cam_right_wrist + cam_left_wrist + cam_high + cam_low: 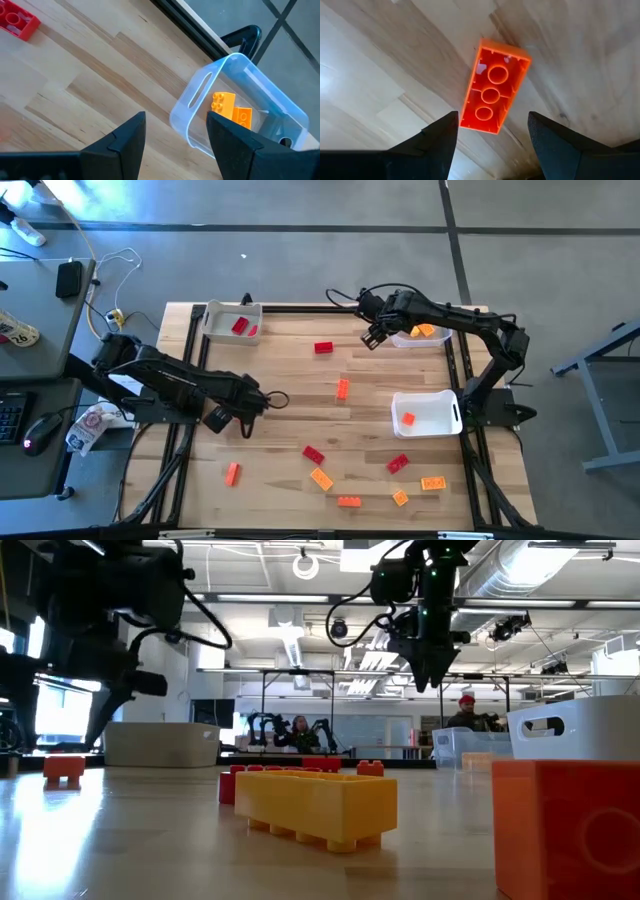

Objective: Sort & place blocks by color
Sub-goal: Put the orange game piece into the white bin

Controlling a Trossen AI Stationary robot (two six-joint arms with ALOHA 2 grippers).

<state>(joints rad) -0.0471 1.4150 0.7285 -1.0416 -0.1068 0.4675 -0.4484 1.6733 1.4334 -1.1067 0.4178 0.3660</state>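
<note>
- The left arm's dark two-finger gripper (492, 132) stood wide apart, holding nothing, hovering over the wooden table (280, 370).
- A small orange rectangular plastic brick (493, 87) lay flat on the table, hollow side up, just ahead of those fingers and in line with the gap between them.
- The right arm's dark gripper (176, 131) was also parted and empty, raised beside a clear plastic bin (240, 100) holding yellow-orange bricks (231, 110).
- A red brick (323, 347) lay nearby; other red and orange bricks were scattered along the table's near edge.
</note>
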